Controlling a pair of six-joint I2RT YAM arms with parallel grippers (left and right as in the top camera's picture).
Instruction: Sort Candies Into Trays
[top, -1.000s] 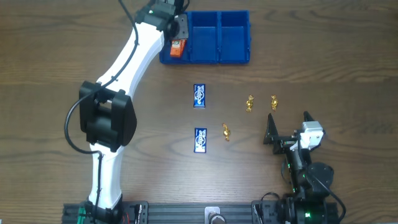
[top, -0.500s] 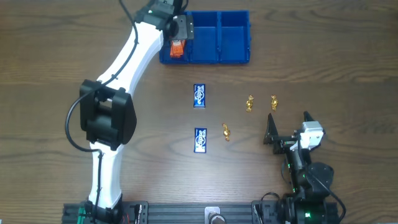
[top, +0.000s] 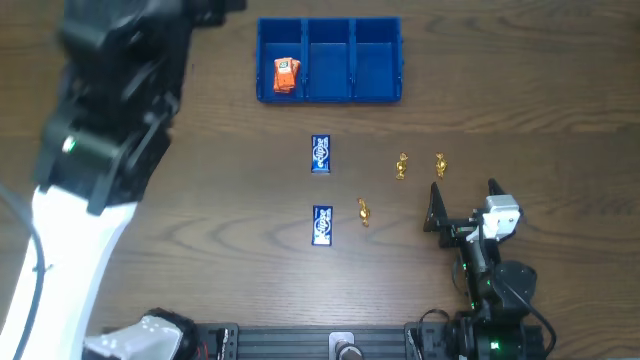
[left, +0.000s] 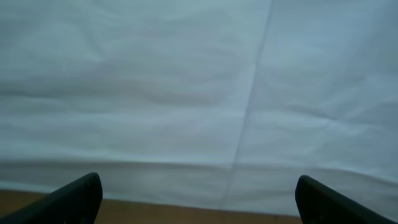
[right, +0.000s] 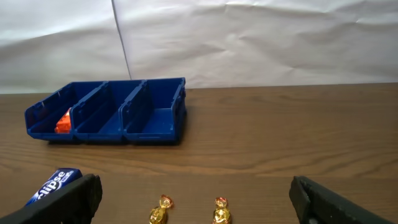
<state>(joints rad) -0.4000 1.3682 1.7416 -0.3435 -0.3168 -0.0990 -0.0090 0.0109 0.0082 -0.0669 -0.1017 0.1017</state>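
A blue three-compartment tray (top: 330, 95) stands at the table's far side, with an orange candy (top: 286, 74) lying in its left compartment. Two blue-wrapped candies (top: 320, 154) (top: 322, 224) and three gold candies (top: 402, 166) (top: 440, 164) (top: 364, 211) lie loose mid-table. My left arm (top: 100, 130) is raised high at the left. Its gripper (left: 199, 202) is open, holds nothing and faces a white backdrop. Low at the near right, my right gripper (top: 465, 200) is open and empty. The right wrist view shows the tray (right: 155, 121), the orange candy (right: 62, 121), a blue candy (right: 53, 183) and two gold ones (right: 160, 213) (right: 221, 211).
The wooden table (top: 540, 120) lies bare around the candies. A white sheet (right: 249, 37) hangs behind the table's far edge. The tray's middle compartment (top: 329, 65) and right compartment (top: 376, 65) hold nothing.
My left arm has left the tray's left compartment and swung up and to the left, close under the top camera. The orange candy stays in that compartment. The right arm has not moved.
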